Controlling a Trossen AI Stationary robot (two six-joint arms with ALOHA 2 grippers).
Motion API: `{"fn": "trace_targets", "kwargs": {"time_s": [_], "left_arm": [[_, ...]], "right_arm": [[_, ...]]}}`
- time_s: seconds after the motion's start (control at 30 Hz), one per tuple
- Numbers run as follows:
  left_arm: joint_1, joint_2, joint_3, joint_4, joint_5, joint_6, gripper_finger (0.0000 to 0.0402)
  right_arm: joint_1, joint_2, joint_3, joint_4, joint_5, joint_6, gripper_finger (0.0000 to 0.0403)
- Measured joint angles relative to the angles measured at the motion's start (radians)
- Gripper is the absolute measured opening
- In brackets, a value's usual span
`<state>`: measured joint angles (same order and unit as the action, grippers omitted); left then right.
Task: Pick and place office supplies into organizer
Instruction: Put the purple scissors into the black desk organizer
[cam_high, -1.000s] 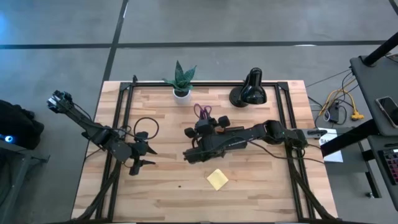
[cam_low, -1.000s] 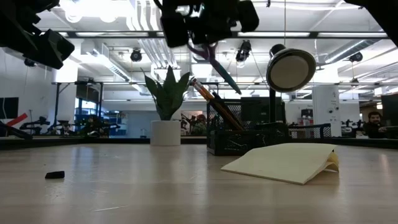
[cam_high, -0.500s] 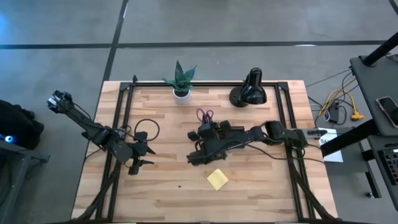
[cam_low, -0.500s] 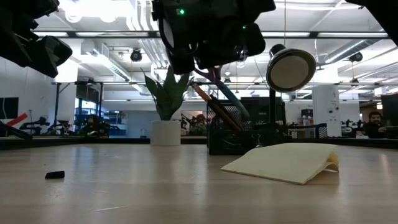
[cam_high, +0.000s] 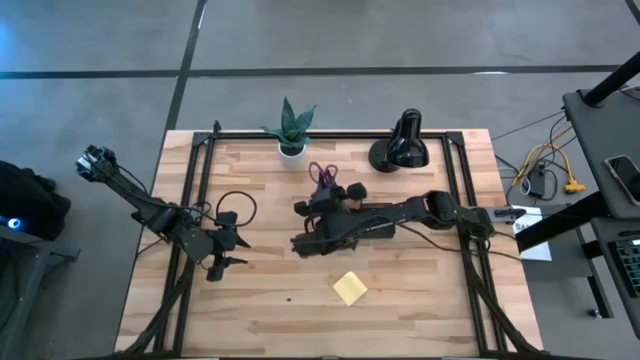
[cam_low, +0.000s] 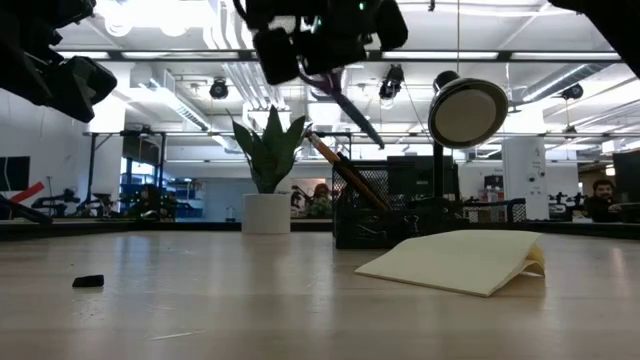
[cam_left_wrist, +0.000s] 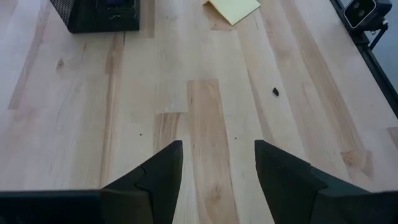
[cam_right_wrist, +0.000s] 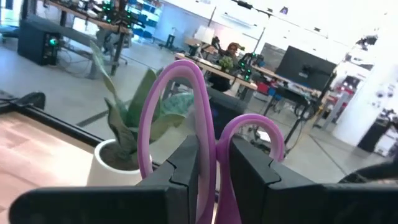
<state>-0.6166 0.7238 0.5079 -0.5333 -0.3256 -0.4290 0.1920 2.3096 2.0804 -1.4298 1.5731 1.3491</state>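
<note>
My right gripper hangs above the middle of the table, shut on the purple-handled scissors. In the low view the scissors' blades slant down over the dark organizer, which stands on the table with orange pencils leaning in it. In the high view my right arm covers most of the organizer. The yellow sticky-note pad lies bent nearer the near edge. A tiny dark clip lies on the wood. My left gripper is open over bare table at the left. My right gripper pinches the scissors between its two fingers at the handle, where the two purple loops meet. The loops stick out past the fingertips. The scissors are lifted clear, and their blades slant downward below the gripper, above the organizer.
A black desk lamp and a potted green plant stand along the far edge. Black frame rails run down both table sides. Bare wood lies between my left gripper and the sticky-note pad.
My right gripper dipped toward the organizer with the scissors, then rose again to about its earlier height. It stayed shut on the scissors throughout. The blades came close to the pencils and are lifted above them again.
</note>
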Motion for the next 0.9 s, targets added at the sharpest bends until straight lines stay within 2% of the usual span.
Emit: {"fn": "trace_targets", "kwargs": {"time_s": [0.17,0.37,0.57,0.63,0.83,0.9], "left_arm": [[0.000,0.000,-0.004,-0.001,0.000,-0.002,0.0182],[0.000,0.000,-0.003,-0.008,0.000,-0.001,0.0182],[0.000,0.002,-0.004,-0.009,0.000,-0.001,0.0182],[0.000,0.001,-0.004,-0.009,0.000,0.005,0.0182],[0.000,0.001,-0.004,-0.008,0.000,0.025,0.0182],[0.000,0.002,-0.002,-0.008,0.000,0.025,0.0182]], "right_arm": [[-0.011,0.000,-0.085,0.009,0.008,0.127,0.0060],[-0.013,0.002,-0.194,0.105,-0.007,0.141,0.0061],[0.025,0.001,-0.211,0.137,-0.001,0.135,0.0069],[0.036,0.000,-0.196,0.137,-0.030,0.130,0.0076],[0.064,0.001,-0.190,0.142,-0.220,0.159,0.0111],[0.080,0.003,-0.193,0.145,-0.244,0.184,0.0123]]}}
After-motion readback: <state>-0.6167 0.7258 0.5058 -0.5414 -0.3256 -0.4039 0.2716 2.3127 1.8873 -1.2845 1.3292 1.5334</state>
